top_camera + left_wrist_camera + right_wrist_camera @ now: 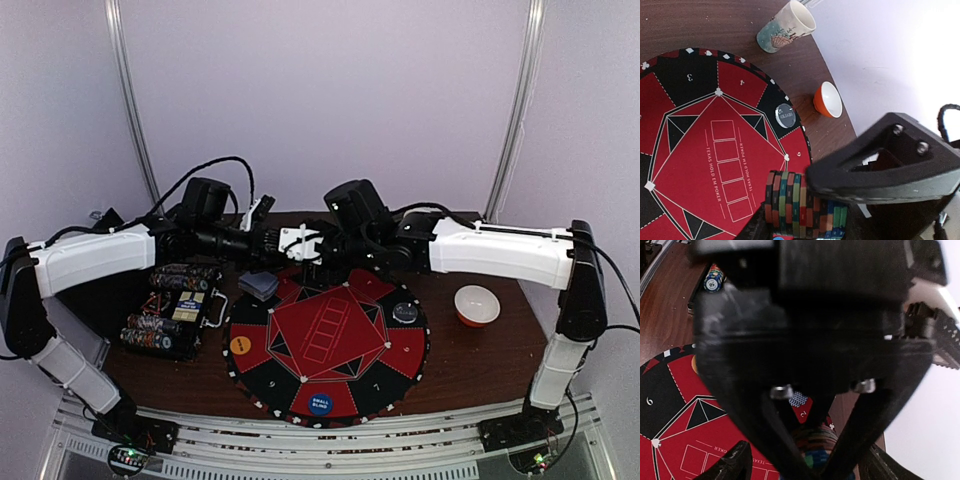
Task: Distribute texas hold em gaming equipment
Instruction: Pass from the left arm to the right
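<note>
Chips (800, 202) stand clamped in left hand (288, 242), between right hand's (812, 465) parted fingers (772, 440).

- Mat (685, 165): "TEXAS HOLD EM POKER" beside the row of card boxes at its centre, and the numbers 3 and 4 on outer segments. The right wrist view shows 6 and 2.
- Blue button (320, 405): "SMALL BLIND".
- Dark button (785, 116): probably "DEALER", blurred.

One round mat (328, 340) is lying out. Three buttons are sitting on it: one orange button (240, 345), one blue button (320, 405), one dark button (404, 312). Also showing: one grey-blue card pile (258, 285), one chip rack (190, 312), one loose chip stack (800, 205), one bowl (477, 305), one mug (786, 26).
</note>
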{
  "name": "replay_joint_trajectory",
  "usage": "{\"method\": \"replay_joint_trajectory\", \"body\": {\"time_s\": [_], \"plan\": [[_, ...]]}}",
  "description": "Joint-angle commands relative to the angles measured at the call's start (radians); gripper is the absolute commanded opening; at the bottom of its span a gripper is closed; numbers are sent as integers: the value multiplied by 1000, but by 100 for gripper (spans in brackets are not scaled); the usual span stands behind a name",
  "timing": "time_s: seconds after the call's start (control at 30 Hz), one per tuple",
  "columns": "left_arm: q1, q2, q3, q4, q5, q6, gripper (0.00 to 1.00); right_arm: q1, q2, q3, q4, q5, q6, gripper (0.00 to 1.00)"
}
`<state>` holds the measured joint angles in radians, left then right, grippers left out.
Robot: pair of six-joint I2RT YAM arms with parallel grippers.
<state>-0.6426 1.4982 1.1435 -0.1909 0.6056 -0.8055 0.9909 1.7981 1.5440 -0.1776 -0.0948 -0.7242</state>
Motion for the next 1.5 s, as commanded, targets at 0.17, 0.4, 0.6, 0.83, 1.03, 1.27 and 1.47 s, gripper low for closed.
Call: {"method": "replay_joint_trajectory", "body": {"time_s": [0.17,0.4,0.6,0.83,1.03,1.27,1.47], "plan": [[-7,-46,-2,105,51,-12,0,-28,74,51,10,11,-65,62],[-7,-49,-11,115,54,-14,0,-29,72,34,29,-3,-57,45],[-5,-44,-29,149,80,-24,0,-28,61,37,23,-10,-38,13],[-6,66,-87,329,149,-44,0,-29,23,15,-82,-17,92,0],[-10,250,-97,592,225,-139,0,-32,-22,-129,-177,47,258,0],[-45,506,4,707,327,-175,1,-71,-50,-268,-206,56,398,0],[-52,645,33,829,348,-248,8,-109,-20,-295,-252,23,438,0]]}}
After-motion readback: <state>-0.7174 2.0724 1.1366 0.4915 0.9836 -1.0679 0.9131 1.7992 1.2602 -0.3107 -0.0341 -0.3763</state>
